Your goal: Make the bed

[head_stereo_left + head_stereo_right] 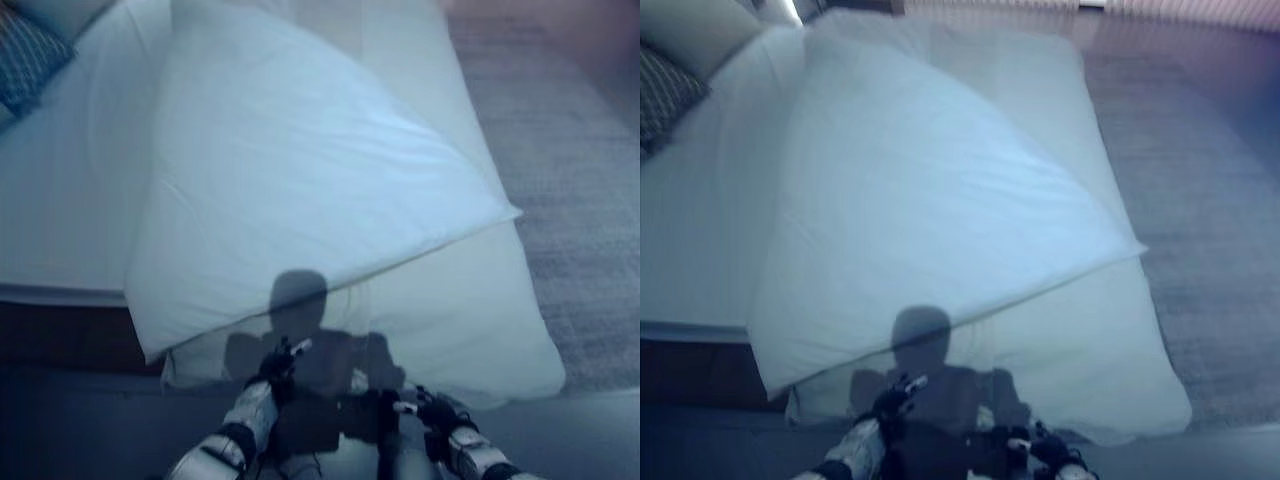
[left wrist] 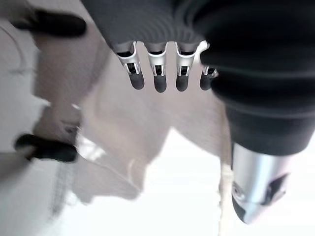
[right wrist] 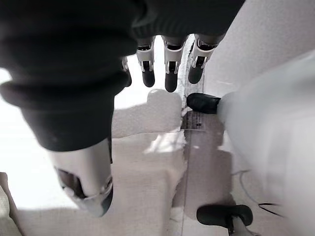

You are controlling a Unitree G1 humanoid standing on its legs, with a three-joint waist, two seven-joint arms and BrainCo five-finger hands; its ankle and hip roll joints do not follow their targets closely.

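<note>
A white duvet [image 1: 300,180] lies across the bed, its top layer folded back on a slant, with a corner [image 1: 508,213] pointing right. The lower layer [image 1: 470,320] spreads down to the bed's near end. To the left the white sheet [image 1: 60,200] lies bare. My left hand [image 1: 277,366] hovers just short of the duvet's near edge, fingers [image 2: 157,73] straight and holding nothing. My right hand [image 1: 437,412] is low at the near right, fingers [image 3: 170,69] relaxed over pale cloth [image 3: 142,162], also holding nothing.
A patterned pillow [image 1: 25,55] and a plain one [image 1: 690,30] sit at the head of the bed, far left. Grey carpet [image 1: 590,200] runs along the bed's right side. The dark bed base [image 1: 60,335] shows under the sheet at left.
</note>
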